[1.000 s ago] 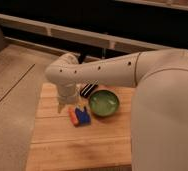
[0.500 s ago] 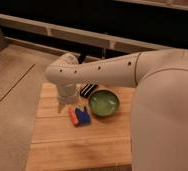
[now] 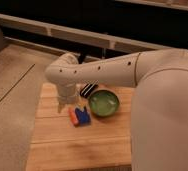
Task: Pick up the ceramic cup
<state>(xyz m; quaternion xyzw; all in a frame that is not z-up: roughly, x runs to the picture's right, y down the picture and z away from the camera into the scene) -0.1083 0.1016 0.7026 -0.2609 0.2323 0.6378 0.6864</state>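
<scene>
My white arm (image 3: 102, 72) reaches in from the right and bends down over the left part of the wooden table (image 3: 57, 145). The gripper (image 3: 62, 106) hangs at the arm's lower end, well above the tabletop and left of the blue and orange object (image 3: 79, 116). It is open and I see nothing held in it. The ceramic cup is hidden; no pale cup shows on the parts of the table that the arm leaves uncovered.
A wide green bowl (image 3: 103, 103) sits mid-table, right of the gripper. A black-and-white striped item (image 3: 88, 90) lies behind the bowl, partly under the arm. A dark counter with a pale rail (image 3: 77, 35) runs behind the table. Grey floor lies to the left.
</scene>
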